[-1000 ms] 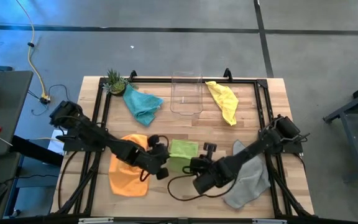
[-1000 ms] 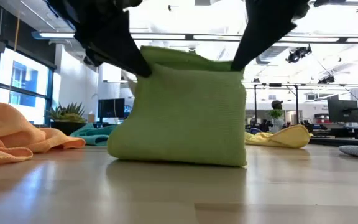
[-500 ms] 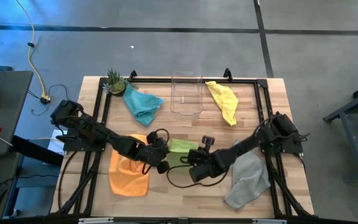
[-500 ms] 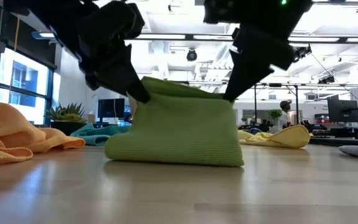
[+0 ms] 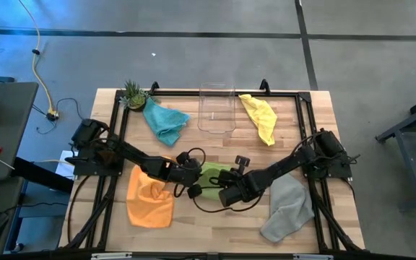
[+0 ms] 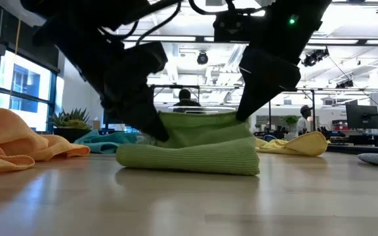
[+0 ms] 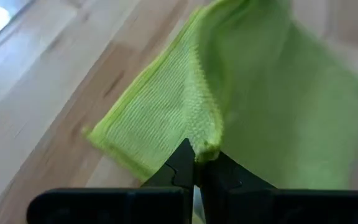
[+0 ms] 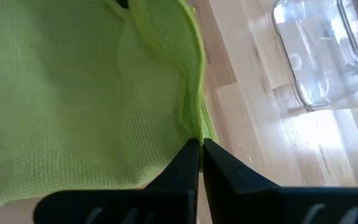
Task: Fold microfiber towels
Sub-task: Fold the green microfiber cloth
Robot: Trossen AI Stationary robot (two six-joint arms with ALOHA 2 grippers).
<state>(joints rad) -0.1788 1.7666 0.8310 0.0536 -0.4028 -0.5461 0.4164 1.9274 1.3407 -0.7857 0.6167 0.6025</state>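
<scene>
Lime green towel [image 6: 188,148] lies doubled, its upper layer rumpled.

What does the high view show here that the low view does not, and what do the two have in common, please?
Only the high view shows the clear plastic bin at the back of the table and which arm comes from which side. Only the low view shows the lime green towel as a low fold on the table with its upper edge lifted, and people in the room behind. Both show the left gripper and right gripper at that towel, plus the orange towel, teal towel, yellow towel and grey towel.
</scene>
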